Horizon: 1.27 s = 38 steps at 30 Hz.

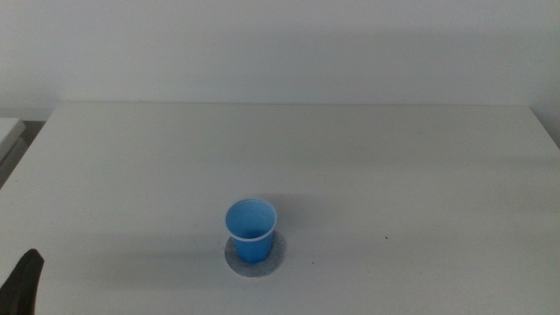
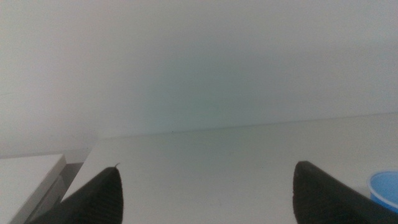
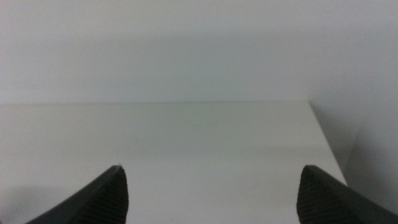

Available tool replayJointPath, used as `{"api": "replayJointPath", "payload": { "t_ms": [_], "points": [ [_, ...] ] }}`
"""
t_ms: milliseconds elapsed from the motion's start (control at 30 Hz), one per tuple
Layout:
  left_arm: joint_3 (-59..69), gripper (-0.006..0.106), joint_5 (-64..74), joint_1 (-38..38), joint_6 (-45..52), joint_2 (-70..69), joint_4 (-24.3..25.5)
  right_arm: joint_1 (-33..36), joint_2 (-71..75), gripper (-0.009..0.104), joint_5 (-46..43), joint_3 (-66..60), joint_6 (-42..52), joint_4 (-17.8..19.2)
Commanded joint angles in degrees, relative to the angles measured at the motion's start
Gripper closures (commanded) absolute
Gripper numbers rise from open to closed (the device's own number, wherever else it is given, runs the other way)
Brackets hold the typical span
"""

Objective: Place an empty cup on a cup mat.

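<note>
1. Bright blue plastic marks the cup (image 1: 251, 231), which we see standing upright and empty, mouth up, in the near middle of the table (image 1: 394, 166).
2. Beneath it we find the cup mat (image 1: 274, 260), a mottled grey disc; the cup's base rests on it, and a grey margin shows around the base.
3. We see the left gripper (image 2: 205, 193) raised above the table's near left corner, its jaws spread wide with nothing between them; the cup's rim appears at the edge of its wrist view, well apart from the jaws.
4. We see the right gripper (image 3: 211, 190) only in its own wrist view, jaws likewise spread and holding nothing, over bare table.
</note>
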State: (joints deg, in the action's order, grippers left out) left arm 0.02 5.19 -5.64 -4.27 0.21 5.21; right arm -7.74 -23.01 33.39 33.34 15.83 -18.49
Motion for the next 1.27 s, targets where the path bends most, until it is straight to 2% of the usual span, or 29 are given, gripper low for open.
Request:
{"api": "replayJointPath", "payload": {
  "t_ms": [0,167,233,467,833,1233],
  "points": [
    [0.0,0.007,-0.3,-0.1,-0.2,-0.2,-0.1,2.0,2.5,0.002,-2.2,-3.5,1.7,0.9],
    [0.0,0.007,-0.3,-0.1,-0.2,-0.2,-0.1,6.6,9.7,0.002,-13.0,-11.8,-10.8,12.1],
    [0.0,0.007,-0.3,-0.1,-0.2,-0.2,-0.1,6.8,12.4,0.002,-14.6,-14.0,-11.4,14.1],
    [0.0,0.007,-0.3,-0.1,-0.2,-0.2,-0.1,6.7,17.6,0.002,-18.0,-21.9,-11.5,15.6],
    [0.0,0.007,-0.3,-0.1,-0.2,-0.2,-0.1,6.7,21.0,0.002,-18.6,-33.2,-11.5,16.9],
    [0.0,0.007,-0.3,-0.1,-0.2,-0.2,-0.1,6.7,23.0,0.002,-20.0,-33.3,-11.5,16.9]
  ]
}}
